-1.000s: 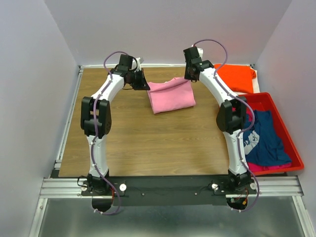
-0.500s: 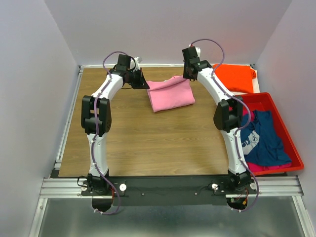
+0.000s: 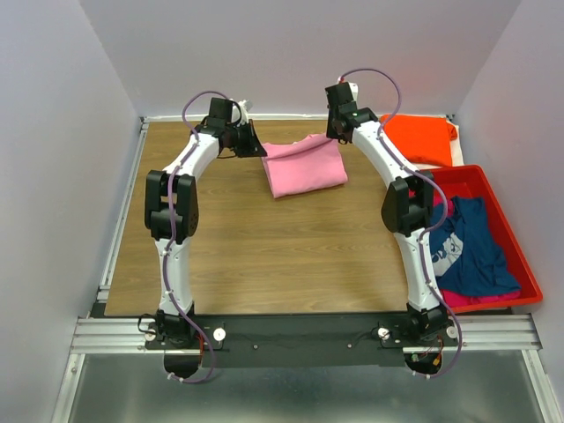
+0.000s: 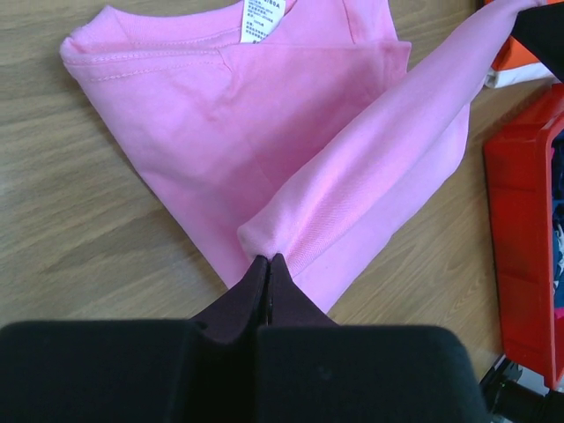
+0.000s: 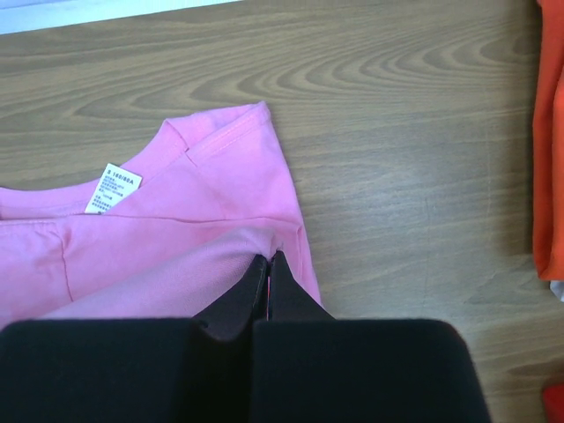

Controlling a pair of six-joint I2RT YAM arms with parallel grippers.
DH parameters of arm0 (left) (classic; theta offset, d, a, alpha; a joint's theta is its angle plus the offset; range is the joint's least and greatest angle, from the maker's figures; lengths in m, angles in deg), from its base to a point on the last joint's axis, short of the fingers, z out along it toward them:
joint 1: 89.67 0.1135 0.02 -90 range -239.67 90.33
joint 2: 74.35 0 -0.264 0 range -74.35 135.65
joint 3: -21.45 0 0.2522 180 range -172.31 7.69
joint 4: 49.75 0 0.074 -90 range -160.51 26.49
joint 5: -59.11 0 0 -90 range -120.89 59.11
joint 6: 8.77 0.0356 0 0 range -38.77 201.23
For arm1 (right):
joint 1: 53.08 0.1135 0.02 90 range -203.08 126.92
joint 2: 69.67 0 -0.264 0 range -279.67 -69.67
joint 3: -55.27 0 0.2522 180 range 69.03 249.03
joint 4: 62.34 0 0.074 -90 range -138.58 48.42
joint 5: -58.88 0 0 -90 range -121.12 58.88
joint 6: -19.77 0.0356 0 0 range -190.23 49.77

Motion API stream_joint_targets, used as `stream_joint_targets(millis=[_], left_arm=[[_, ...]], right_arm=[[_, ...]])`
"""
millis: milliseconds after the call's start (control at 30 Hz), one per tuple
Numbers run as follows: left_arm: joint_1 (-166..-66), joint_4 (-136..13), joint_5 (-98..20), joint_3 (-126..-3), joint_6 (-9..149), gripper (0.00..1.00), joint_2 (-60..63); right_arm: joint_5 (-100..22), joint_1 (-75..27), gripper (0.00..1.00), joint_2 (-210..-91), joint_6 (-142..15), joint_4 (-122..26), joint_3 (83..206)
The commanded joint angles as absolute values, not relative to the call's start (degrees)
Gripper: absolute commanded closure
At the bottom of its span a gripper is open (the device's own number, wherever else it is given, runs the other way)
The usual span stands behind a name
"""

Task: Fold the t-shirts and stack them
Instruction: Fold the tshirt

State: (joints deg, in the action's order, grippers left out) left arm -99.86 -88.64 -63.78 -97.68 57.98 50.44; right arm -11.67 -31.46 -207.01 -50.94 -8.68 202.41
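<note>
T-shirts sit in 3 places. The pink t-shirt lies partly folded at the far middle of the table, between the 2 arms. The orange t-shirt lies flat in the far right corner, well apart from the pink one. The navy t-shirt, with white print, is crumpled in the red bin at the right edge, on top of a magenta t-shirt that shows as a strip at the near end and a patch at the far left.

The left claw is closed tight on the left end of a fold of pink cloth. From its own wrist camera the left claw has its 2 fingers pressed together with the cloth bunched at the tips. From there a raised band of the pink t-shirt runs up and to the right, above the flat layer beneath it.

The right claw is likewise closed, pinching the other end of that fold. In its wrist view the right claw grips the pink t-shirt just below the collar. A white label shows inside the neck.

The orange t-shirt shows at the right edge of that view. The red bin shows at the right of the left wrist view.
</note>
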Motion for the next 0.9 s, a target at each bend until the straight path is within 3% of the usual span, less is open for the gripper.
stream_joint_targets(millis=[0, 600, 867], left_arm=[[-98.63, -85.58, -64.03, -97.08, 56.01, 1.00, 48.87], [-96.61, -83.03, -67.89, -103.05, 54.86, 1.00, 52.21], [-96.70, -83.90, -69.30, -98.07, 57.84, 1.00, 48.10]], right_arm=[[-8.35, -32.52, 1.00, -205.89, -52.47, -11.31, 205.25], [-7.65, -32.52, 1.00, -208.54, -54.23, -17.37, 210.71], [-9.14, -32.52, 1.00, -199.07, -53.97, -17.55, 199.13]])
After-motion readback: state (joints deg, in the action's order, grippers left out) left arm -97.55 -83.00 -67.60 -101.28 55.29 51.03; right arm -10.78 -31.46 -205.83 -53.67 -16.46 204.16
